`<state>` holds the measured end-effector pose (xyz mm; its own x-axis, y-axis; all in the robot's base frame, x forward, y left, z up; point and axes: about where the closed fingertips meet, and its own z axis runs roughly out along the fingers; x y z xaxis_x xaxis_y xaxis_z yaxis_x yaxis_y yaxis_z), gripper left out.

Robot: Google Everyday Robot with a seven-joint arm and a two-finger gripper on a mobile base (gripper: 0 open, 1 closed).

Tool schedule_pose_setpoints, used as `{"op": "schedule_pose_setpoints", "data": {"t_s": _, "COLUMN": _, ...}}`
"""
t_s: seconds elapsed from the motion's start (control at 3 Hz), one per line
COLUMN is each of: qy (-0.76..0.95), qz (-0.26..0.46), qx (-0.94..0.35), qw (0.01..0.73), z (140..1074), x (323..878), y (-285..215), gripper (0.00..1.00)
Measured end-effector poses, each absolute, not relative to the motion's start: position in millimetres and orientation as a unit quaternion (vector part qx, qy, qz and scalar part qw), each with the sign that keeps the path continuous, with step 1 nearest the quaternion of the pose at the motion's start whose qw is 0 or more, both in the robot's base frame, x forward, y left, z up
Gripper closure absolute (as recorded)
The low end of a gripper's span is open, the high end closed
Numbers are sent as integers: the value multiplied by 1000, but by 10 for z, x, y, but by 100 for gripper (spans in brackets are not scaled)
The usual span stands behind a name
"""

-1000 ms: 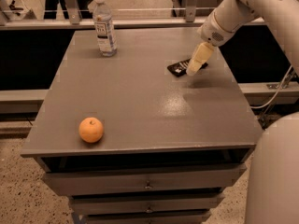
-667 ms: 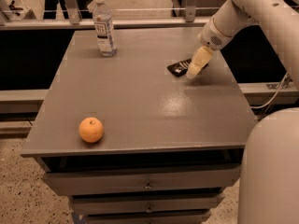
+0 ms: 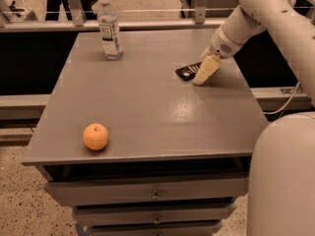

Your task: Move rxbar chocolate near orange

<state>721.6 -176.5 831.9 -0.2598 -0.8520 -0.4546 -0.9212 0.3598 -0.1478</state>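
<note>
The rxbar chocolate (image 3: pixel 186 71) is a flat black wrapper lying on the grey table top at the right, far side. My gripper (image 3: pixel 204 74) comes down from the white arm at the upper right and its cream-coloured tip rests over the bar's right end, hiding that end. The orange (image 3: pixel 95 136) sits near the table's front left edge, well away from the bar and the gripper.
A clear water bottle (image 3: pixel 109 27) stands upright at the table's far left. The grey table (image 3: pixel 147 107) has drawers under its front edge. The robot's white body (image 3: pixel 283 176) fills the lower right. A railing runs behind the table.
The gripper has come down at the bar's right end and is partly closed. The bar, orange and bottle have not moved.
</note>
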Motion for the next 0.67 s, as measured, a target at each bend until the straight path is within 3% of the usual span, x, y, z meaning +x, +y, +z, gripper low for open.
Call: {"op": "schedule_pose_setpoints", "data": {"t_s": 0.67, "qy": 790, "qz": 74, "qx": -561, "qw": 235, "z": 8386, "x": 7214, "y": -1763, "gripper": 87}}
